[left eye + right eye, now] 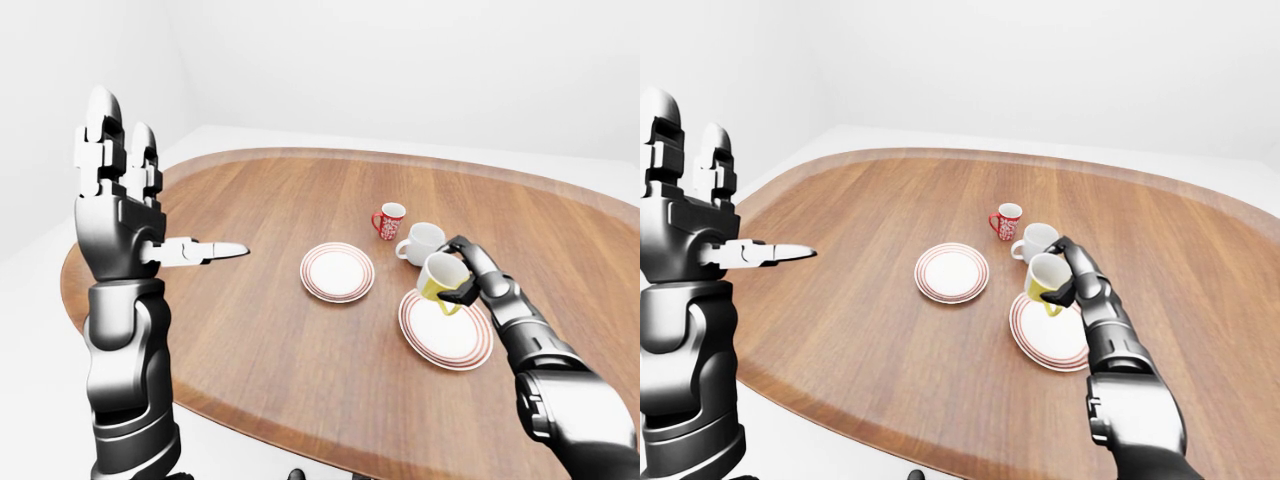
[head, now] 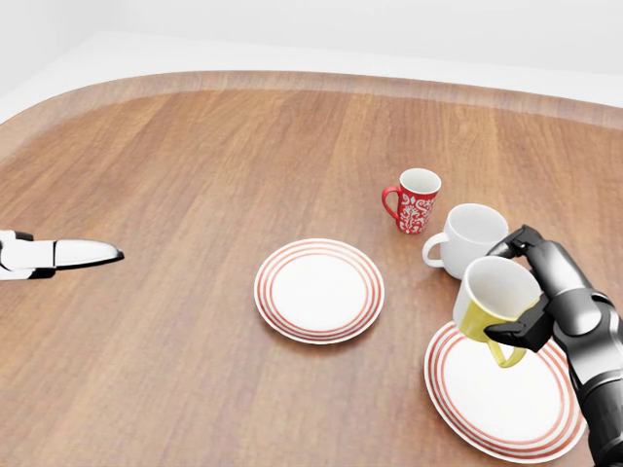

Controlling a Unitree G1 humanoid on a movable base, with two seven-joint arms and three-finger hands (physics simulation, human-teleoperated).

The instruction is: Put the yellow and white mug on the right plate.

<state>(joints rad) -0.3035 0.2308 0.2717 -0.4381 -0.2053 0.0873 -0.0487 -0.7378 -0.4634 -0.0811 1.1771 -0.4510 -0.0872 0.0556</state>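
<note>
Wooden oval table (image 2: 175, 175): brown planks, carrying two plates and two more mugs.
Right plate (image 2: 506, 399): white with red rings, near the head view's bottom right.
Right hand (image 2: 531, 292): dark metal fingers closed round the yellow and white mug (image 2: 492, 302), held tilted just above that plate's upper-left rim.
Left hand (image 1: 115, 200): raised upright, fingers side by side, holding nothing.
Left plate (image 2: 319, 290): same pattern, bare.
White mug (image 2: 469, 236): beyond the held mug.
Red patterned mug (image 2: 414, 200): farthest.

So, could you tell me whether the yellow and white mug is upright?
Tilted: the yellow and white mug leans in the right hand, its mouth facing up-left.
</note>
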